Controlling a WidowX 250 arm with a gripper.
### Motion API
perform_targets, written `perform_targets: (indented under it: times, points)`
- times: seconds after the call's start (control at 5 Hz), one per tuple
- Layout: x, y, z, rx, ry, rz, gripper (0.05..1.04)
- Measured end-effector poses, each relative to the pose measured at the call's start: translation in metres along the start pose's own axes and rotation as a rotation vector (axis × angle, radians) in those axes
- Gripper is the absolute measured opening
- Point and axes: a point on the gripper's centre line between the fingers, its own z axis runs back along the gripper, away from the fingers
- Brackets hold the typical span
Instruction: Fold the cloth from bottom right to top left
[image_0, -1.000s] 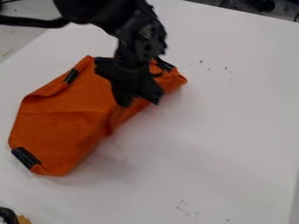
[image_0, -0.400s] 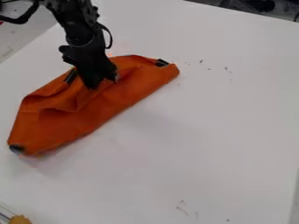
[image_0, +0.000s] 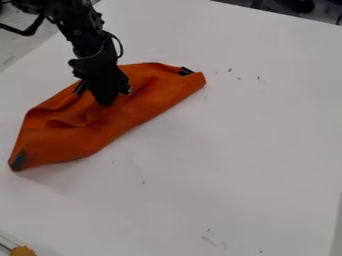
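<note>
The orange cloth lies at the left of the white table, folded into a long shape that runs from the lower left to the upper right. Wrinkles cross its upper middle. Dark patches show at its lower left tip, its upper right end and its upper left edge. My gripper points down onto the cloth's upper middle, near the upper left edge, and hides the fabric beneath it. Whether it holds any cloth cannot be made out.
The white table bears small dark marks. A yellow object sits at the bottom left corner. Dark items stand beyond the table's far edge at the top right.
The gripper has moved up and left from the cloth's lower right side. The cloth's lower right edge has shifted toward the upper left, and its lower left end has narrowed.
</note>
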Motion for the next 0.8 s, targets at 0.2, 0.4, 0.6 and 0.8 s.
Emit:
perform_targets:
  times: [0.2,0.4,0.6,0.8]
  points:
    - [0.006,0.008,0.004,0.018,-0.014,-0.015,0.58]
    - [0.005,0.016,0.006,0.044,-0.008,-0.027,0.878]
    - [0.007,0.021,0.016,0.083,-0.011,-0.032,1.011]
    - [0.009,0.018,0.019,0.124,0.013,-0.023,1.007]
